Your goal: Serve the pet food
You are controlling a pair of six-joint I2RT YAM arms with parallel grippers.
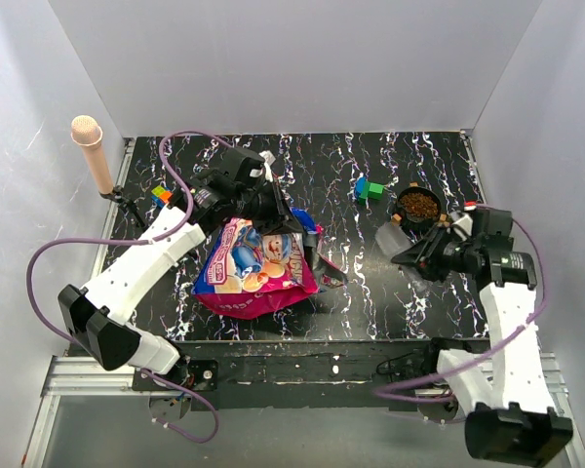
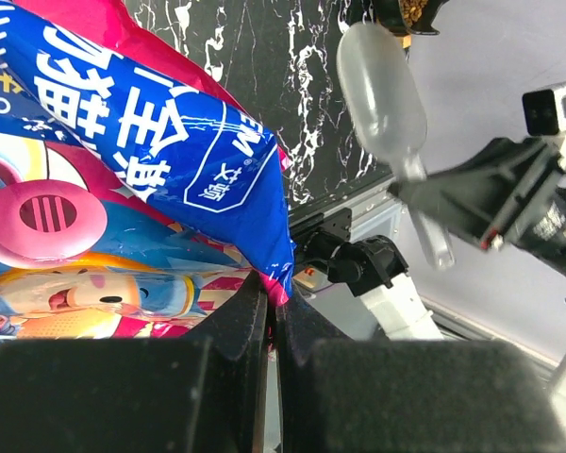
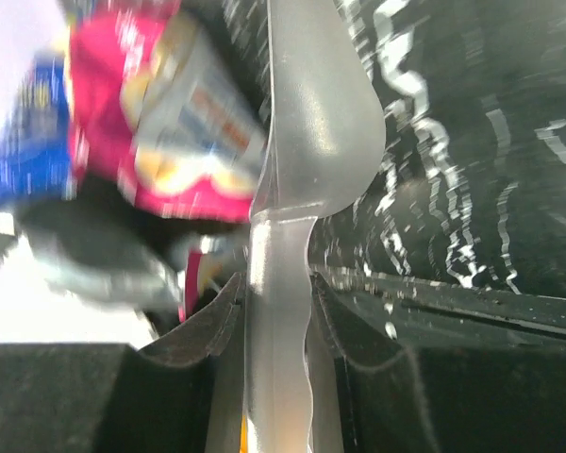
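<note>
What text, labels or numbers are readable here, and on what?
"猫", "全": big white characters on the blue panel of the pet food bag, left wrist view; the characters beside them are cut off.
Outlined badge on that panel: two small characters, not clear enough to read.
Bag print in the top and right wrist views: too small or blurred.
Clear scoop, bowl: no text.

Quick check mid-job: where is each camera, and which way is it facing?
Top: above, behind the arms, looking down on the table; both show.
Left wrist: looks along the left gripper, shut on the bag, towards the scoop.
Right wrist: looks along the right gripper, holding the scoop, towards the bag.
Shared: both wrist views show bag and scoop.
</note>
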